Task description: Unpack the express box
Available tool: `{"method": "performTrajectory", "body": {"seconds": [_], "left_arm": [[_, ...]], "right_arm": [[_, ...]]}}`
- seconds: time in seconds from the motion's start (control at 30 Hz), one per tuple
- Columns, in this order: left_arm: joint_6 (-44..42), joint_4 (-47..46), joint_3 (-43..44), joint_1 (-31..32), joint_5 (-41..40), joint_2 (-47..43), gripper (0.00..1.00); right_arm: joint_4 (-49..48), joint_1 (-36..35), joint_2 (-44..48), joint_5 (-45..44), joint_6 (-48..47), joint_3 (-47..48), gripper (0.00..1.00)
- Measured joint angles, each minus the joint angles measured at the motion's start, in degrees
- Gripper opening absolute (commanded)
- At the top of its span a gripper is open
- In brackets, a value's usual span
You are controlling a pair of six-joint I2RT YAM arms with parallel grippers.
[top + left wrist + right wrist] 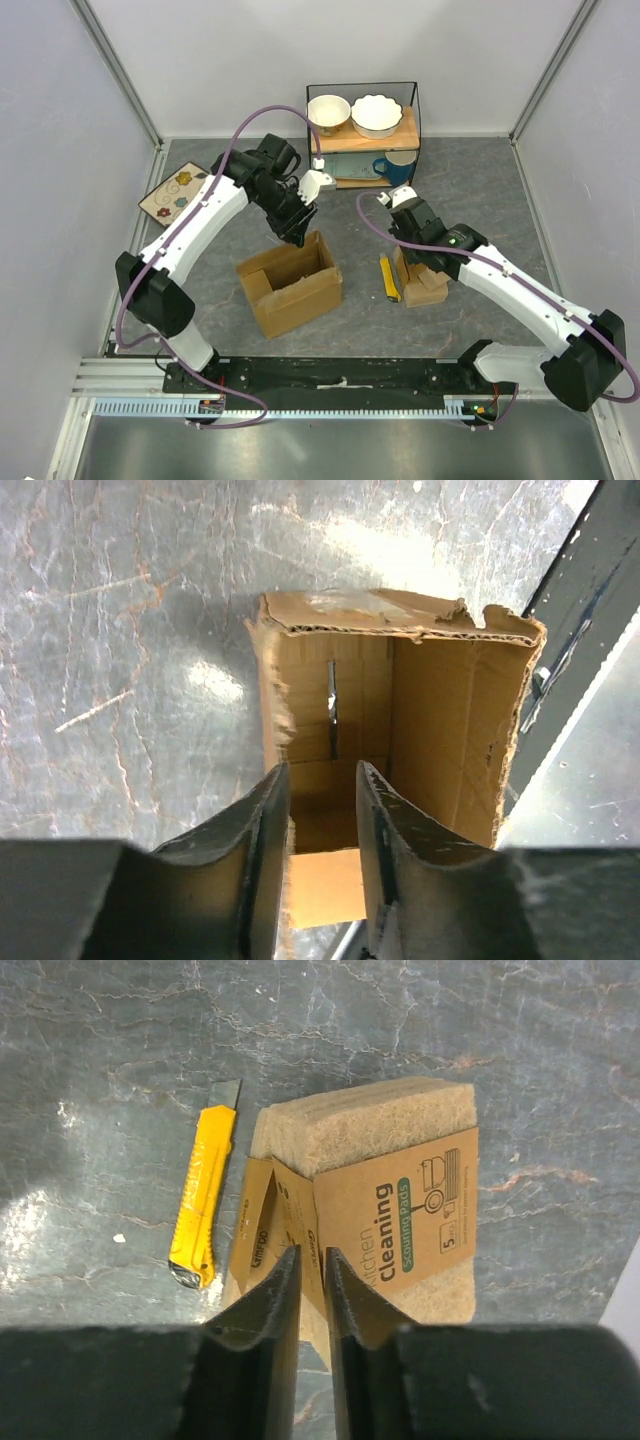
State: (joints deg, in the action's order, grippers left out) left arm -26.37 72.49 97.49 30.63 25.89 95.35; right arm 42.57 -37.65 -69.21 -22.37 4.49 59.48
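The express box (290, 285), a brown carton with its flaps open, stands mid-table. In the left wrist view its inside (450, 720) shows only bare cardboard walls and floor. My left gripper (297, 237) hangs over the box's far rim, jaws parted (322, 770) with nothing between them. To the right, a smaller cardboard-sleeved pack of scouring pads (400, 1200) lies on the table (425, 290). My right gripper (312, 1252) hovers well above it, jaws a narrow slit apart with nothing between them. A yellow utility knife (205, 1195) lies left of the pack (388, 279).
A black wire rack (418, 110) at the back holds two white bowls (328, 112) on a wooden shelf and a blue mug (397, 168) below. A patterned square plate (172, 192) lies at the back left. Walls close in on both sides.
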Motion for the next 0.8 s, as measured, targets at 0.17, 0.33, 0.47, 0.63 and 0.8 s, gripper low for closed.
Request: {"method": "performTrajectory", "body": {"seconds": [0.17,0.33,0.47,0.63,0.8], "left_arm": [[0.3,-0.6,0.4,0.0,0.2,0.3,0.99],[1.0,0.4,1.9,0.0,0.2,-0.5,0.99],[1.0,2.6,5.7,-0.1,0.1,-3.6,0.99],[0.9,2.9,8.3,-2.7,-0.1,-11.4,0.99],[0.8,2.3,3.3,-9.9,-0.3,-20.7,0.99]], "right_arm": [[0.0,0.0,-0.8,0.7,0.7,0.0,0.98],[0.8,0.0,-0.7,2.4,1.0,2.3,0.98],[0.7,0.0,-0.5,5.6,1.9,7.3,0.98],[-0.6,0.0,-0.3,10.0,5.7,14.5,0.98],[-3.9,0.0,-0.7,16.1,10.0,16.8,0.98]]}}
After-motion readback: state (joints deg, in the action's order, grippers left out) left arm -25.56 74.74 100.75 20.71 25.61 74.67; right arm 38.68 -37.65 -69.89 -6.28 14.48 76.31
